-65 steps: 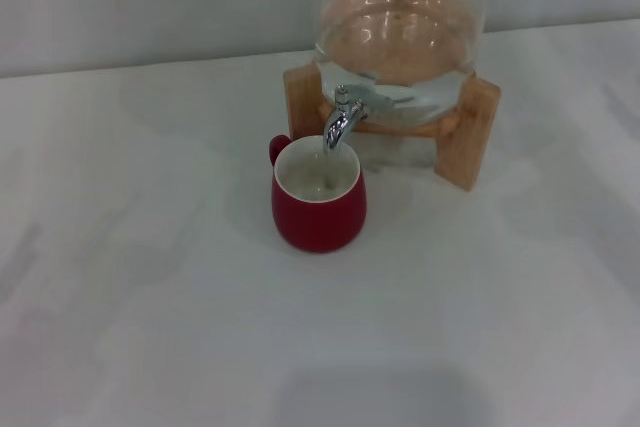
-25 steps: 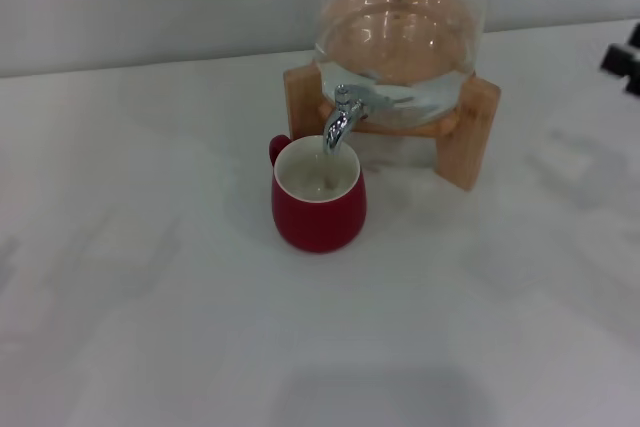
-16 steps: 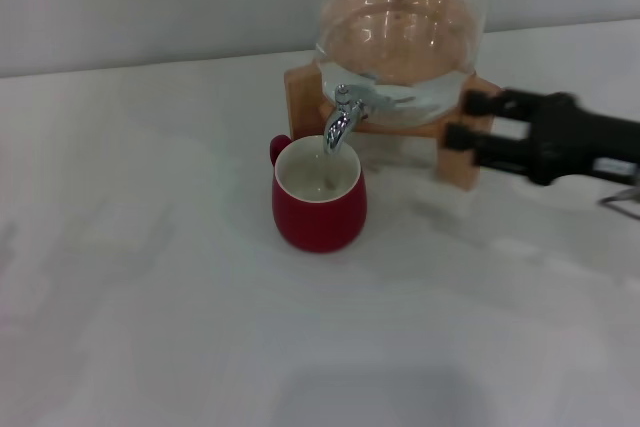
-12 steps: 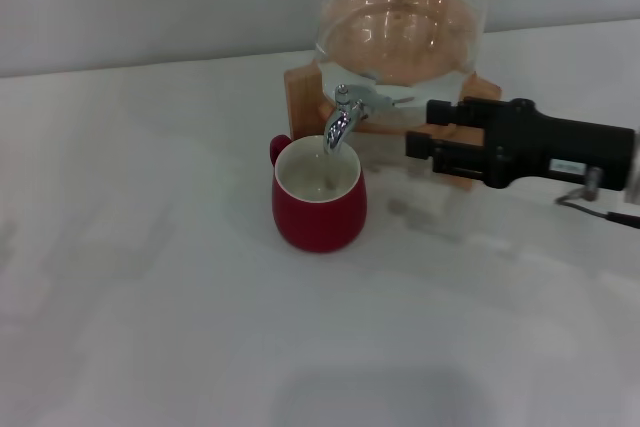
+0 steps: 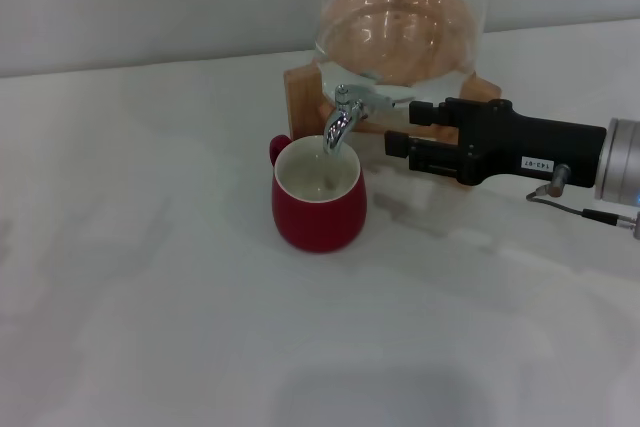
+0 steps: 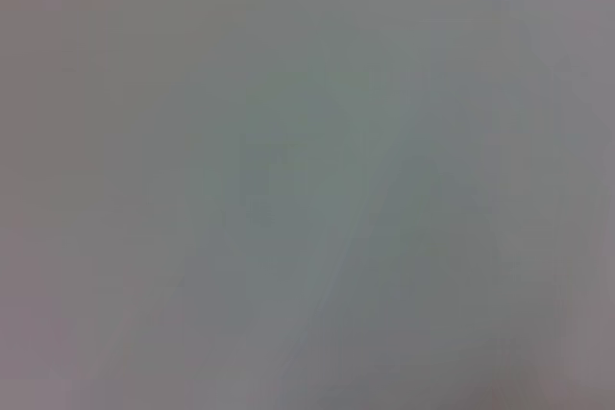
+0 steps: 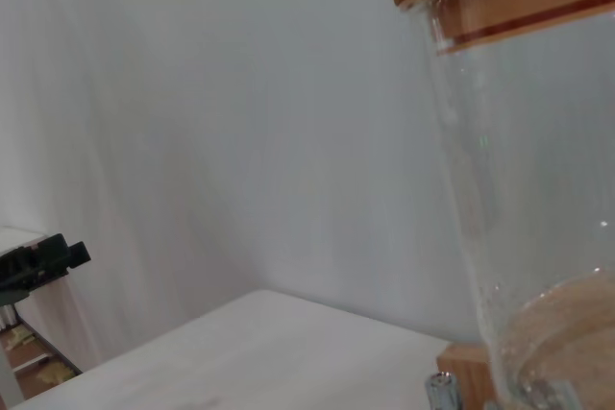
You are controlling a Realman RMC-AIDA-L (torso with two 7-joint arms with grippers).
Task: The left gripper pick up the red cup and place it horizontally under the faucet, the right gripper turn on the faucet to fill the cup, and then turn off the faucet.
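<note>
One red cup [image 5: 319, 205] stands upright on the white table [image 5: 150, 297], nearest to me, with its cream inside facing up and its small handle at the back left. Directly above its rim hangs the spout of the faucet [image 5: 341, 120], so the cup sits just under the chrome spigot. Further back and to the right, the right gripper [image 5: 402, 125] reaches in from the right side, level with the faucet. Its two black fingers are spread apart and hold nothing; the upper finger tip is just beside the faucet's lever, and I cannot tell if it touches. The cup lies lower and to the left of this claw, apart from it. Behind stands the glass dispenser [image 5: 400, 27] in its wooden stand [image 5: 300, 97].
</note>
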